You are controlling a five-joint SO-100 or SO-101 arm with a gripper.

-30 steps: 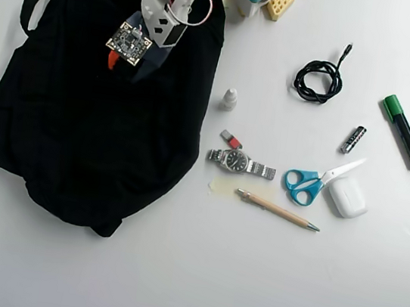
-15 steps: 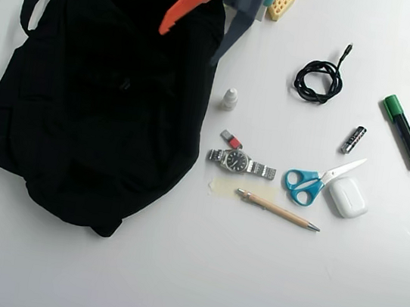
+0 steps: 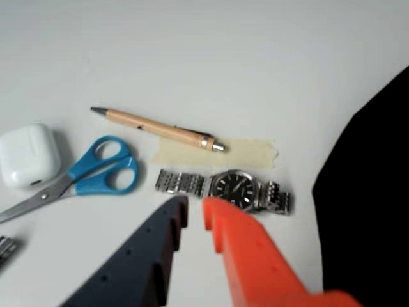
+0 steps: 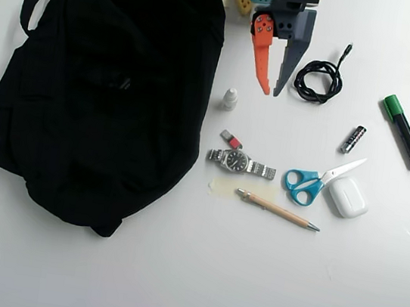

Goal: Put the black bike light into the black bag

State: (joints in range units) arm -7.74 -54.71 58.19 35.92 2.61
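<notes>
The black bike light cannot be picked out anywhere on the tabletop [image 4: 171, 286]. The small dark things lying there are a coiled black cable [image 4: 318, 79] and a black-and-silver battery [image 4: 353, 139], and neither is the light. On the black bag [image 4: 76, 143], a faint paler mark [image 4: 123, 81] shows against the fabric in the overhead view. It may be the light lying on or in the bag, but it is too dim to tell.

If so, the placing is probably done or nearly done, and the step in hand is to confirm where the light sits and take the arm clear. To do that well, the arm should stay high enough to clear the bag's floppy edge and the small white bottle [image 4: 230, 98] near the fingertips, so nothing is nudged. If the light turns out to be perched on the fabric, it would need a fresh, wider-opened approach from above.

The gripper [image 4: 271, 92] hangs over bare tabletop between the bag and the cable. Its orange and dark fingers taper to a narrow slit, barely parted, and hold nothing. In the wrist view the gripper [image 3: 193, 208] points toward a steel wristwatch [image 3: 235, 187], but its tips stop short and touch neither the watch nor the tabletop. Beyond the watch lie a wooden pen [image 3: 156, 128] and a strip of tape [image 3: 249, 152], with blue-handled scissors [image 3: 96, 169] and a white earbud case [image 3: 27, 155] at the left of that view.
</notes>
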